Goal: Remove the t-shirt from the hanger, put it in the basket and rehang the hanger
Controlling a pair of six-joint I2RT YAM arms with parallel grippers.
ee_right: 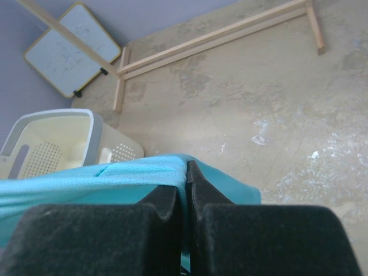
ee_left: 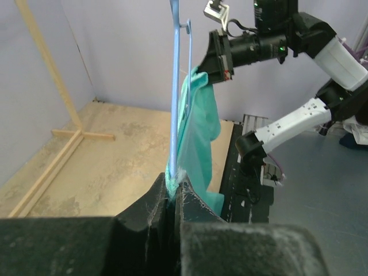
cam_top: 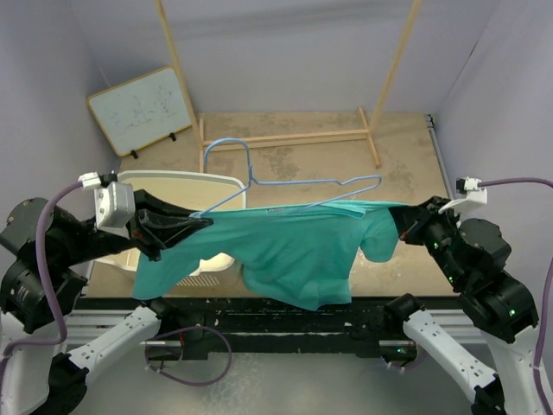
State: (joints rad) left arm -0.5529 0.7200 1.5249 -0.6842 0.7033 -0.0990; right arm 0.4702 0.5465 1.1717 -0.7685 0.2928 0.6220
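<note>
The teal-green t-shirt (cam_top: 294, 246) hangs stretched between my two grippers above the table's front edge. My left gripper (cam_top: 206, 221) is shut on its left end. In the left wrist view (ee_left: 174, 185) teal fabric (ee_left: 198, 138) and the light-blue wire of the hanger (ee_left: 175, 86) run into the closed jaws. My right gripper (cam_top: 399, 218) is shut on the shirt's right end, seen in the right wrist view (ee_right: 187, 172) pinching a fold of the shirt (ee_right: 115, 175). The hanger (cam_top: 294, 182) lies tilted along the shirt's top edge, mostly bare, its hook at the back left.
A white perforated basket (cam_top: 173, 177) stands at the left under my left arm and also shows in the right wrist view (ee_right: 95, 132). A small whiteboard (cam_top: 143, 108) leans on the back left wall. The wooden rack's base (cam_top: 285, 137) and poles stand behind.
</note>
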